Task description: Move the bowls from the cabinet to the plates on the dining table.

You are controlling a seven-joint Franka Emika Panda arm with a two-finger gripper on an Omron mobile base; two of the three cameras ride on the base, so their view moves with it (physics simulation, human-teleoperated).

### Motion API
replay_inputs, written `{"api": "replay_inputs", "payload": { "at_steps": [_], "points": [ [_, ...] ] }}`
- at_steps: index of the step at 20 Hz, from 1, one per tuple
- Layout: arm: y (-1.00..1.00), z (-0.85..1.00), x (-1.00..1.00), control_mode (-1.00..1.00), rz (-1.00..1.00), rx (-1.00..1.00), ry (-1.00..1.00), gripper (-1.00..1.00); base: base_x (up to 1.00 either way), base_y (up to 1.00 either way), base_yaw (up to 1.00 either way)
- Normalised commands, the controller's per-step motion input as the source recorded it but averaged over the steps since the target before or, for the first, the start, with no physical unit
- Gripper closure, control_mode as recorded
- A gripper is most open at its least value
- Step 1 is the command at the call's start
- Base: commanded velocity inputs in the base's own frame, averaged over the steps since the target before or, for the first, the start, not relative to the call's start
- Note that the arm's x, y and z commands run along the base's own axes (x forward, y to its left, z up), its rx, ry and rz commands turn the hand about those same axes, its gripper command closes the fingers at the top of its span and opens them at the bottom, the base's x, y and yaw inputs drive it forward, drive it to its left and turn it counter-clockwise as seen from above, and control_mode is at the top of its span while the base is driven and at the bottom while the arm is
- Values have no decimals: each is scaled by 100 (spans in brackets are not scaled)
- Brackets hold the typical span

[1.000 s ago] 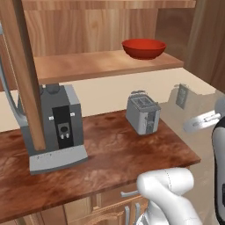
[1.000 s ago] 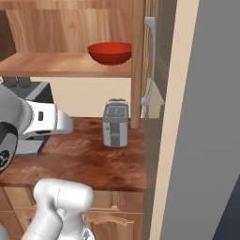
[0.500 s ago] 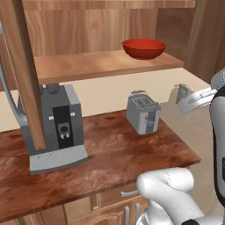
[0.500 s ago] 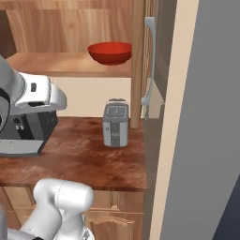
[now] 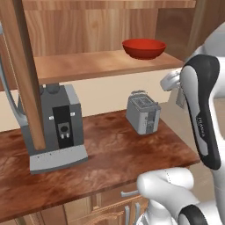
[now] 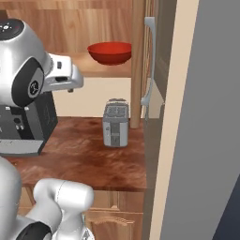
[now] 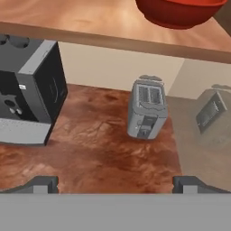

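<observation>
A glossy red bowl point(image 5: 144, 47) sits at the right end of the wooden shelf point(image 5: 88, 63) of the open cabinet; it also shows as the bowl point(image 6: 109, 52) and at the top of the hand view as the bowl point(image 7: 180, 11). My gripper point(image 7: 115, 184) is open with nothing between its fingertips point(image 7: 43, 182). It hangs in front of the shelf and a little below the bowl, apart from it. The white hand point(image 6: 65, 77) points toward the back wall. The plates and the dining table are out of view.
A grey toaster point(image 5: 143, 113) and a dark coffee machine point(image 5: 55, 125) stand on the reddish-brown counter point(image 5: 110, 154) under the shelf. The cabinet's open door point(image 6: 149, 61) with its grey bar handle juts out at the right; another door edge point(image 5: 19, 66) is at the left.
The arm has lifted and swung the hand up and in toward the shelf, closer to the red bowl. The gripper has stayed open. The bowl has not moved.
</observation>
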Motion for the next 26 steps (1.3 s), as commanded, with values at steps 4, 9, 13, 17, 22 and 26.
{"api": "replay_inputs", "payload": {
  "at_steps": [4,9,13,17,22,26],
  "points": [
    [11,27,45,-100,1,0,-6,-100,0,0,0],
    [18,46,1,-100,0,0,-11,-100,0,0,0],
    [23,17,10,-100,0,0,-3,-100,0,0,0],
    [9,3,40,-100,0,0,0,-100,0,0,0],
    [1,1,37,-100,0,0,0,-100,0,0,0],
    [0,2,52,-100,0,0,0,-100,0,0,0]
  ]
}}
